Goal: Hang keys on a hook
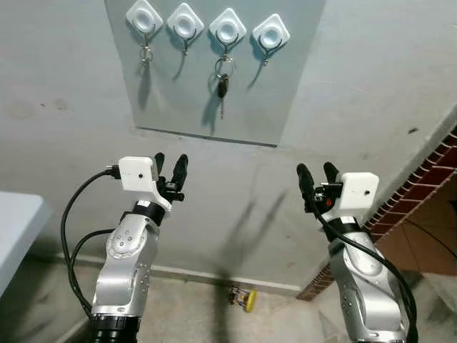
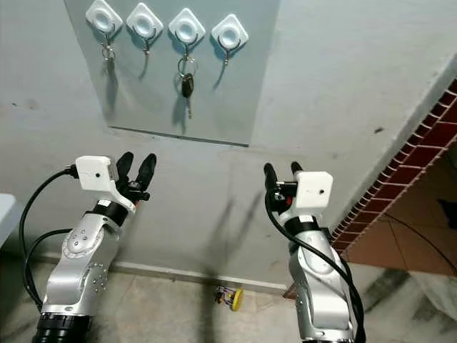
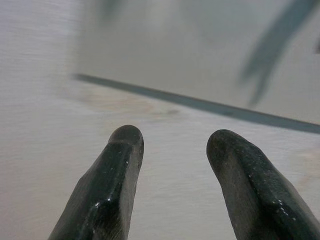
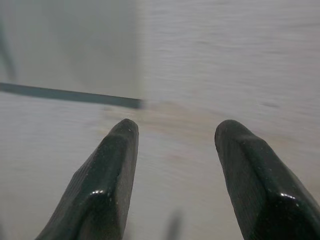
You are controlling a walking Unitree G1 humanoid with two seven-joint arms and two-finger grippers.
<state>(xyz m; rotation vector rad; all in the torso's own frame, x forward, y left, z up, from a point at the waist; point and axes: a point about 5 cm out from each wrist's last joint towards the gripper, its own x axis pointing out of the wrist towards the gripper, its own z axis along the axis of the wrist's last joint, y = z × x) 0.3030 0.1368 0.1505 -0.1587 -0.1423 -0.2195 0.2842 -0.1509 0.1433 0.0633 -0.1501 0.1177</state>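
Both pincers (empty, spread) sit well below hooked keys [image 1: 223,84].

My head cameras face the wall [image 1: 371,86] from near; my wrist cameras look close along their fingers, sharing the panel's [image 1: 300,71] lower edge.

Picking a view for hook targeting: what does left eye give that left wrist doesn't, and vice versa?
Left eye: four white hooks, keys hanging on the third from the left, the right hand open, and a yellow thing on the floor.
Left wrist: a close look at the fingers, apart with nothing between them.
Both: the left hand, the grey panel with its lower edge, and the wall.
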